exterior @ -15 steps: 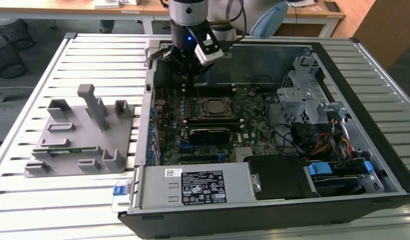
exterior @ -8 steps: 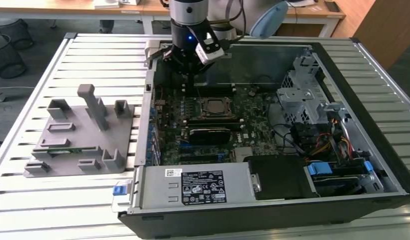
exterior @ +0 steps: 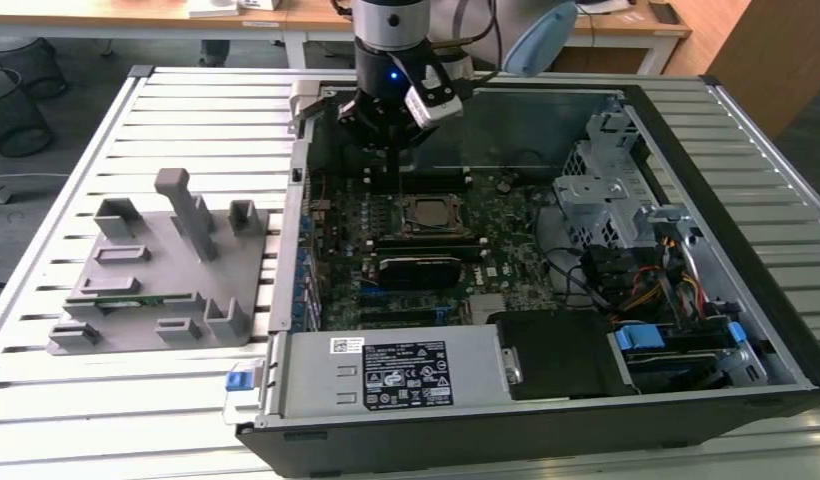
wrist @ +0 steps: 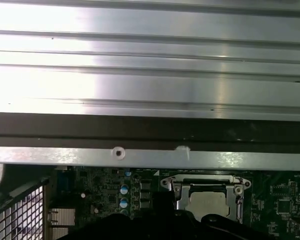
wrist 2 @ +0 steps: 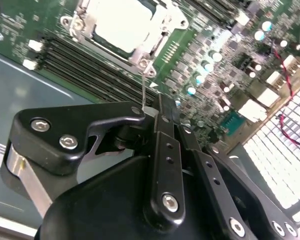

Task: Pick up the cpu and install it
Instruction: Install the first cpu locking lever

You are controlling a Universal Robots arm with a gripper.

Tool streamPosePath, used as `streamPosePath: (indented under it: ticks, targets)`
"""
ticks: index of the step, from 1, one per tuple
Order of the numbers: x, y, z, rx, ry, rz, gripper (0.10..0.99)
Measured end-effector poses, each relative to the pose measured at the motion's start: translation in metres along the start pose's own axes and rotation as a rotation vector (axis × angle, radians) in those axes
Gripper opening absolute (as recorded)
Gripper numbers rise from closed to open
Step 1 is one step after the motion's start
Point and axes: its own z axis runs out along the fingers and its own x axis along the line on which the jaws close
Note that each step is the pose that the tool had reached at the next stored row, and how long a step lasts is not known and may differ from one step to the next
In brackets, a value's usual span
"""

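Claw above the far edge of the board — chip already seated in its socket

In the exterior view the claw (exterior: 387, 140) hangs over the open computer case (exterior: 770, 330), just beyond the socket (exterior: 429, 214) on the green board (exterior: 517, 250); the chip (exterior: 429, 212) lies flat there, just nearer the camera than the fingertips, square, so no long axis, its metal top facing up. In the second wrist view the chip (wrist 2: 121, 21) sits framed by the socket's silver bracket (wrist 2: 149, 59), a little ahead of the black fingers (wrist 2: 165, 150), which look pressed together with nothing between them — a thin wire lever (wrist 2: 143, 87) runs from the bracket toward their tips. In the first wrist view the chip (wrist: 208, 199) sits square to the case's metal wall (wrist: 140, 157), close by it.
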Motion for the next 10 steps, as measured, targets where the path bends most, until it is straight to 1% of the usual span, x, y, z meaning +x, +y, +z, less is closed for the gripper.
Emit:
streamPosePath:
  ticks: [9, 10]
  targets:
    - [-0.0236, -0.0004, 0.0010, 0.000, 0.0000, -0.006, 0.106]
    - [-0.0251, -0.0004, 0.0011, 0.000, 0.0001, -0.006, 0.106]
